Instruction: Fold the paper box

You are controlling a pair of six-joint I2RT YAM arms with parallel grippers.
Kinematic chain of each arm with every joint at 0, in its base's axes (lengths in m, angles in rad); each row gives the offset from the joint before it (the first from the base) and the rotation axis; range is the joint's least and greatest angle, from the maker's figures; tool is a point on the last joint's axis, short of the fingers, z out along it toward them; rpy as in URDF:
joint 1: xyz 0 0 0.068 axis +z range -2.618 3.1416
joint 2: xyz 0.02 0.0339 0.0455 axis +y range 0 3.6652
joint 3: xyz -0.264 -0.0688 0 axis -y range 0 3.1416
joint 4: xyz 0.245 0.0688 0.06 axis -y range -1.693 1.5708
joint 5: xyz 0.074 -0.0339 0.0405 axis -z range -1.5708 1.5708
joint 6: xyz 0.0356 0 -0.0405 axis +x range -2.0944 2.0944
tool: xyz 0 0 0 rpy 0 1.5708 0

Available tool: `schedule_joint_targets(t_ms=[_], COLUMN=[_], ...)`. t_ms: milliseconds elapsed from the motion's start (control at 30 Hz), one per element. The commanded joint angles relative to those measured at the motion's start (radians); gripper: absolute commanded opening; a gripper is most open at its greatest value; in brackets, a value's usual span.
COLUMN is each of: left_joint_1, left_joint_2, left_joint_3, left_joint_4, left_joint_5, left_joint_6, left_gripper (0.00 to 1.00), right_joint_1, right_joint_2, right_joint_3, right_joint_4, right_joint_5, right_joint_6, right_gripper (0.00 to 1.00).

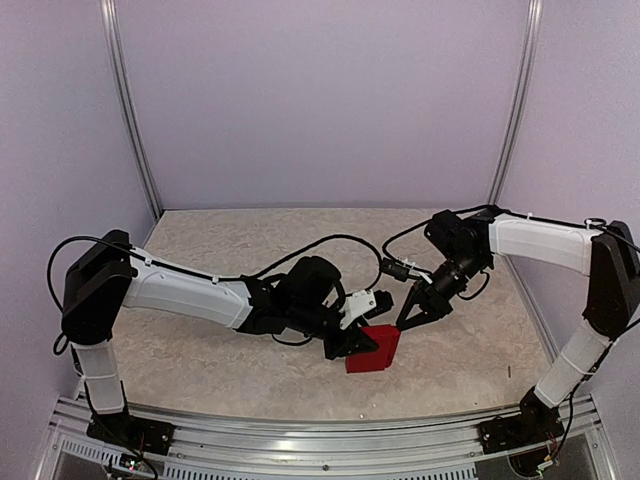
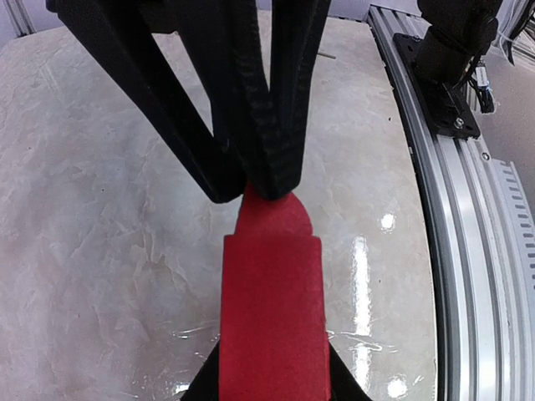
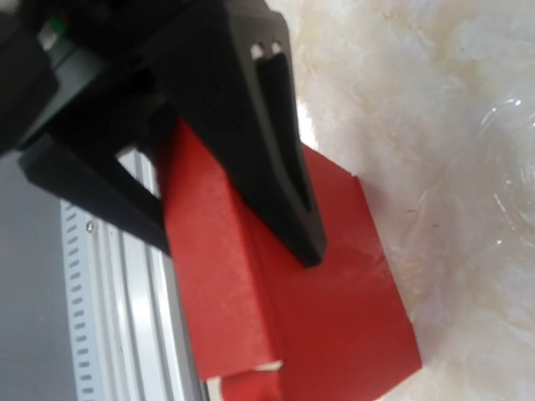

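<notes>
Left hand (image 1: 352,343) pinching the bright red thin-card paper box (image 1: 375,351) just above the marble-pattern counter (image 1: 220,260), likely steadying it while right hand (image 1: 412,316), seemingly pressed together, works its upper flap.

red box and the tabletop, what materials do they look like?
Red paper box: looks like thin matte card; crisp fold lines, cut flap edges, no shine.
Beige marbled tabletop: looks like glossy laminate or a stone-print sheet; veined pattern with sharp light reflections. Which one, the pictures don't settle.
</notes>
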Motion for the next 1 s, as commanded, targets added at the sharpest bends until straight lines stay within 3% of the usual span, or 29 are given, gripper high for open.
schedule_joint_targets(t_ms=[0,967], left_joint_1=[0.004,0.005], left_joint_2=[0.036,-0.090], left_joint_3=[0.004,-0.068], left_joint_4=[-0.079,0.026], left_joint_5=[-0.032,0.030], left_joint_6=[0.000,-0.024], left_gripper=[0.29,0.40], right_joint_1=[0.012,-0.007], right_joint_2=[0.008,0.019], right_joint_3=[0.021,0.013], right_joint_4=[-0.045,-0.024], right_joint_5=[-0.080,-0.022], right_joint_6=[-0.020,-0.013], right_gripper=[0.14,0.19])
